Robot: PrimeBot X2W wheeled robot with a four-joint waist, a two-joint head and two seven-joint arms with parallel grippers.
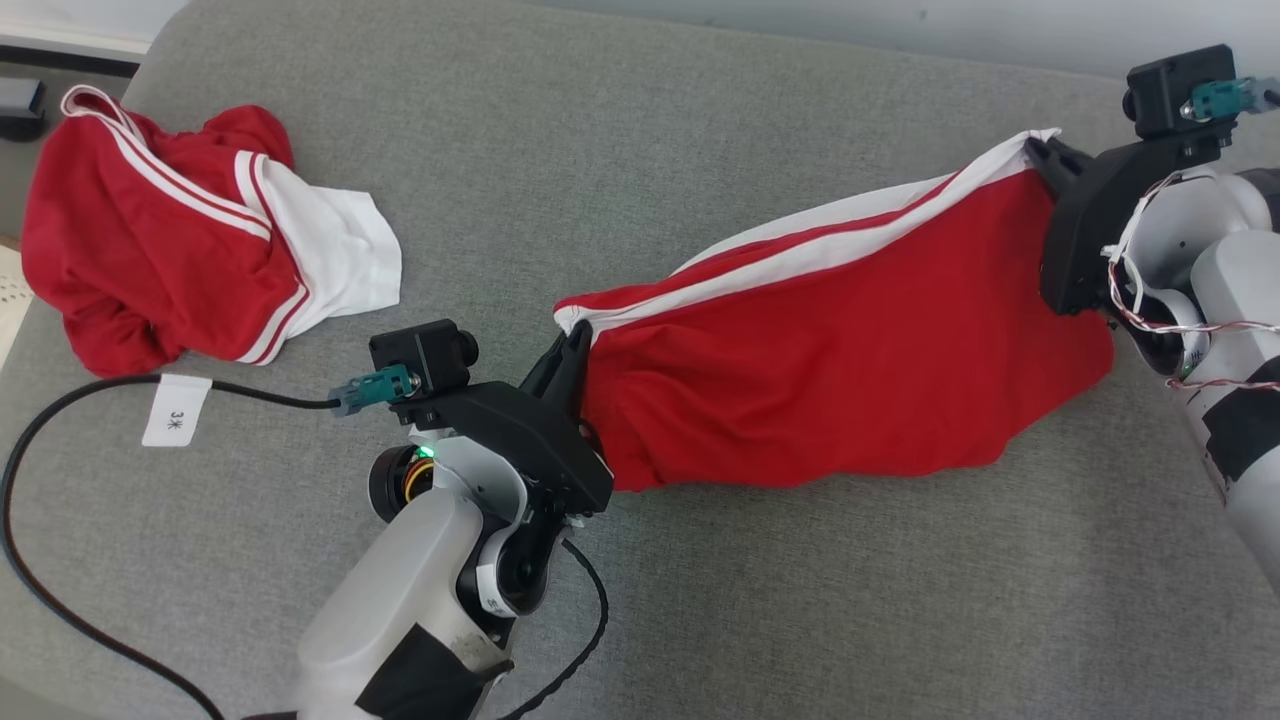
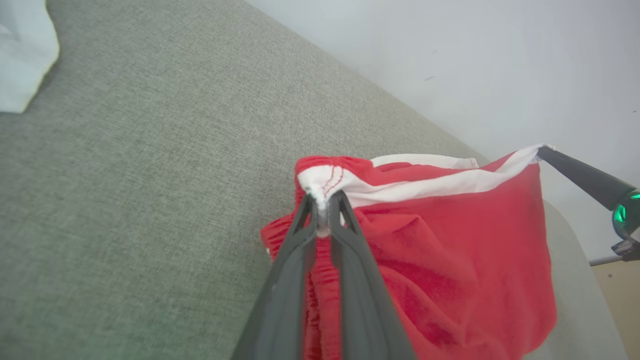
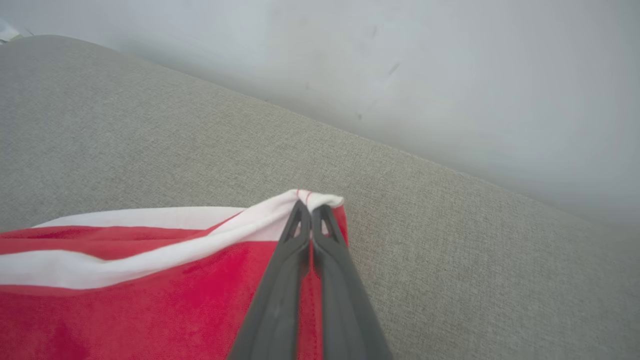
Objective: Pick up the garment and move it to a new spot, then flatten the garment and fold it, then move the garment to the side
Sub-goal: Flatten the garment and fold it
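Note:
The garment [image 1: 850, 360] is red with white stripes along one edge, and it hangs stretched between my two grippers above the grey cushion. My left gripper [image 1: 572, 345] is shut on its white-trimmed left corner; the left wrist view shows the garment [image 2: 440, 250] pinched at the left gripper [image 2: 324, 200]. My right gripper [image 1: 1040, 150] is shut on the opposite white corner at the upper right. In the right wrist view the right gripper [image 3: 311, 207] clamps the garment [image 3: 150, 290] at its white edge. The cloth sags in folds between the two holds.
A second red and white garment [image 1: 170, 230] lies crumpled at the far left of the grey cushion [image 1: 640, 150]. A black cable [image 1: 60, 440] with a white tag [image 1: 176, 408] runs across the left front. A pale wall [image 3: 400, 60] stands behind the cushion's far edge.

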